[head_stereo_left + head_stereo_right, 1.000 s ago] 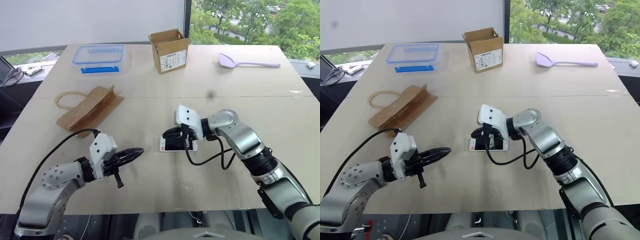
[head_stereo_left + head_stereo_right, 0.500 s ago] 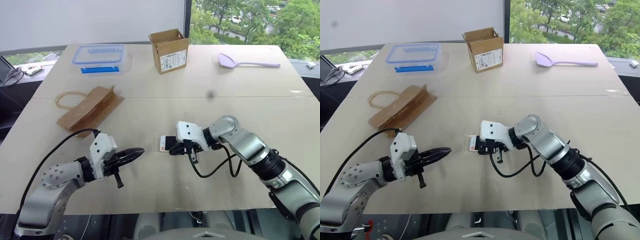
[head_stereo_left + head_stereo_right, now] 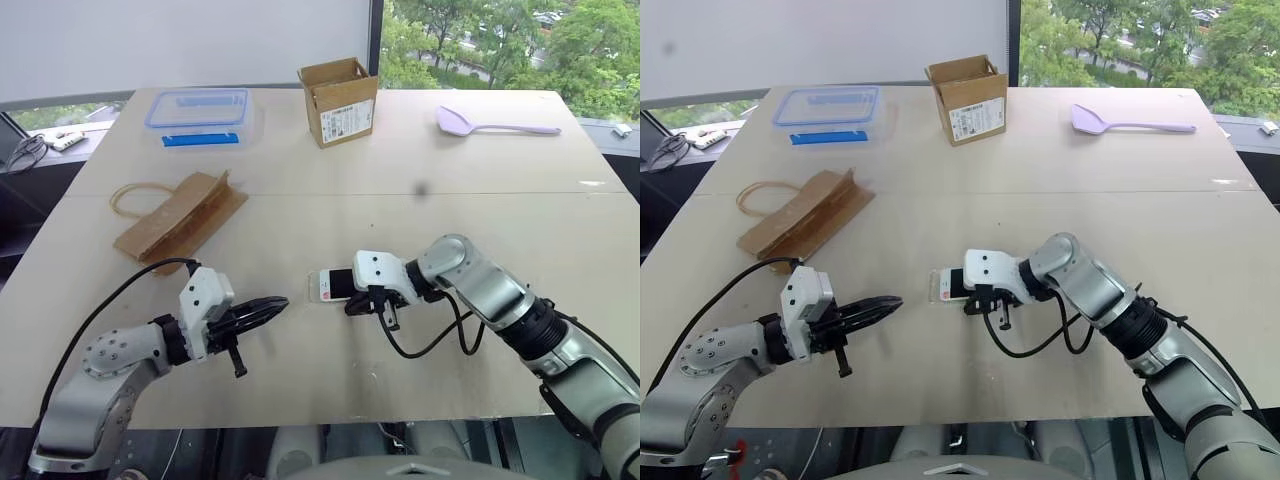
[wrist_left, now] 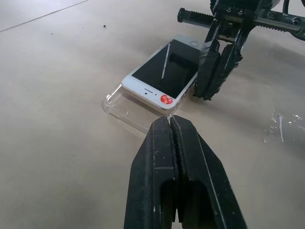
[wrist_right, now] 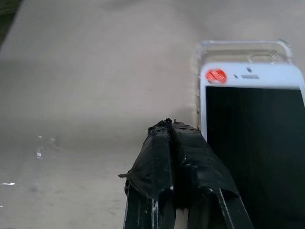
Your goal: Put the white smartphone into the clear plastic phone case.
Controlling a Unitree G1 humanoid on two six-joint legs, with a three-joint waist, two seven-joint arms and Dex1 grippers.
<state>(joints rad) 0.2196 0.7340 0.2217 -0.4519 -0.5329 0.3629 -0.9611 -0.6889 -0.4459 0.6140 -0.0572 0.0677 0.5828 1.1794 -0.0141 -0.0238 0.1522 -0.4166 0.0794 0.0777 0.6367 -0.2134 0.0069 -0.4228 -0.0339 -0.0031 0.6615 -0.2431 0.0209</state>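
The white smartphone (image 4: 167, 71) lies screen up near the table's front middle, with a red dot at one end. It rests on the clear plastic phone case (image 4: 123, 106) but is shifted along it, so the case's end sticks out past the red-dot end. My right gripper (image 3: 354, 305) is shut, tips down at the table, close against the phone's long near edge. It holds nothing. My left gripper (image 3: 281, 301) is shut and empty, hovering low to the left of the phone and pointing toward it.
A brown paper bag (image 3: 178, 215) lies to the left. At the back stand a clear box with a blue lid (image 3: 197, 112) and a cardboard box (image 3: 338, 100). A lilac spoon (image 3: 490, 123) lies at the back right. A scrap of clear film (image 4: 283, 129) lies near the phone.
My right gripper has sunk from above the phone and swung to its near edge, still hiding part of the screen from my head's view. The left gripper has stayed still.
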